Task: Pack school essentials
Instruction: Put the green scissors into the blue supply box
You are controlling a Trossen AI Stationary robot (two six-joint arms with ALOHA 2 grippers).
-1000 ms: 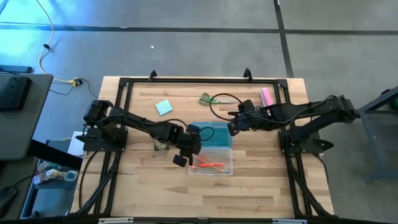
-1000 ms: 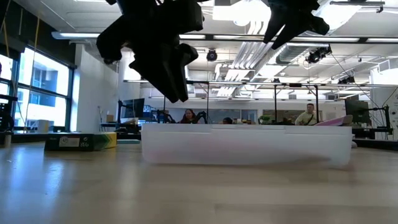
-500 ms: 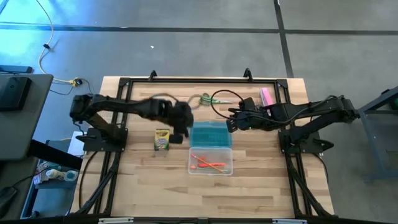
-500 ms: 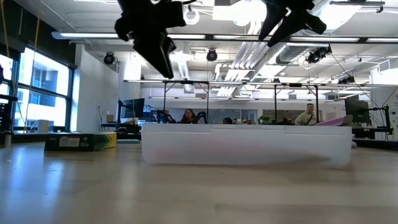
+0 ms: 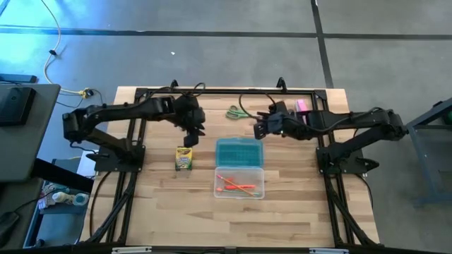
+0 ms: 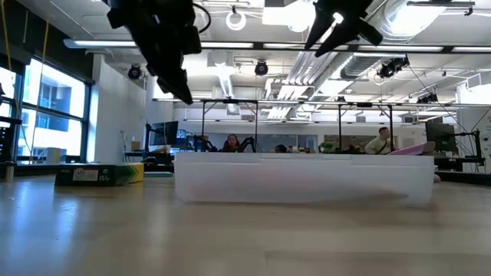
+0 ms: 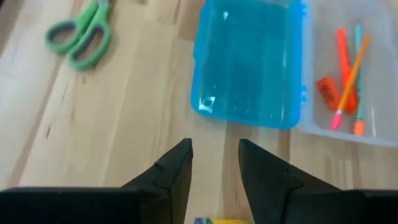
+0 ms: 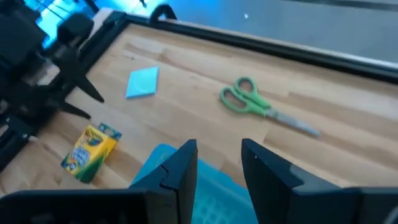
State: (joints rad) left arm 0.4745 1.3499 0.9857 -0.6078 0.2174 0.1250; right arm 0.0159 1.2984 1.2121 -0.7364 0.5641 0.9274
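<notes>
In the high view the left end effector (image 5: pixel 192 130) hangs left of centre, above the yellow-green crayon box (image 5: pixel 184 158), its fingers (image 7: pixel 176 169) spread and holding nothing. The right end effector (image 5: pixel 259 129) hovers right of centre beside the green-handled scissors (image 5: pixel 238 112), also spread and empty. The clear case (image 5: pixel 239 181) sits at centre on the surface (image 5: pixel 296 204), teal lid (image 5: pixel 239 152) folded back, with orange pens (image 5: pixel 236 185) inside. The light-blue pad (image 8: pixel 143 82) — upper left in the right wrist view — lies flat. Likely risks: the thin pad slipping from a pinch, or both arms crowding over the scissors and colliding.
</notes>
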